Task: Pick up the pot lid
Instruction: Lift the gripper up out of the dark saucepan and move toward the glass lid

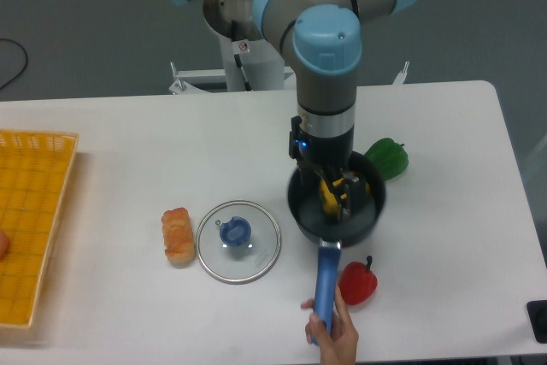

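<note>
My gripper [323,161] points down over the black pan [304,219], to the right of and behind the pot lid. Its dark fingers blend into the pan's interior, so their spacing is unclear. The pot lid [224,265] is clear glass with a metal rim and a round blue knob [235,231], and it lies on the table left of the pan. Table surface separates the gripper from the lid, and the two do not touch.
Yellow parts of the gripper show over the pan. A person's hand [336,337] is at its blue handle [326,281]. Around are a red vegetable [357,282], a green pepper [387,159], a brown bread-like item [178,236] and a yellow-orange basket [36,211].
</note>
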`<state>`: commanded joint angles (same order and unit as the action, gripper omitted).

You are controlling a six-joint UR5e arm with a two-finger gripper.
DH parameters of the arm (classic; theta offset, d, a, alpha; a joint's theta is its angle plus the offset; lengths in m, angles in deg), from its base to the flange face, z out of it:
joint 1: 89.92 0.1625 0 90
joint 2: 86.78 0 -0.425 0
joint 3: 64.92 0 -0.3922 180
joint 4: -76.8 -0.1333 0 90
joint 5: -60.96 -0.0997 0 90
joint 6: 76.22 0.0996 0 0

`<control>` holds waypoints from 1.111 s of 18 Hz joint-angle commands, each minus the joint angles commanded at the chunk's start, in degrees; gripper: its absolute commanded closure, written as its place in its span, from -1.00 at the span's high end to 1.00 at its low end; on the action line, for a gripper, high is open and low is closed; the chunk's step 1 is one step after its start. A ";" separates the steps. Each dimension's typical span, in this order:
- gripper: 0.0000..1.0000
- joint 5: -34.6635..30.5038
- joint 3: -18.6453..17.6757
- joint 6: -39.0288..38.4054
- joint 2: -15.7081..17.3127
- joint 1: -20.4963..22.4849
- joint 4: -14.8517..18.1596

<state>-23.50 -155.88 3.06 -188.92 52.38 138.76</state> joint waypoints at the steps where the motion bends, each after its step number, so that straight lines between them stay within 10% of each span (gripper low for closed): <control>1: 1.00 0.00 -0.18 -0.09 0.18 -0.70 0.00; 20: 1.00 1.58 -2.55 -18.53 1.59 -8.26 3.87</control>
<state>-21.92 -158.43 -15.47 -187.33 44.12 142.63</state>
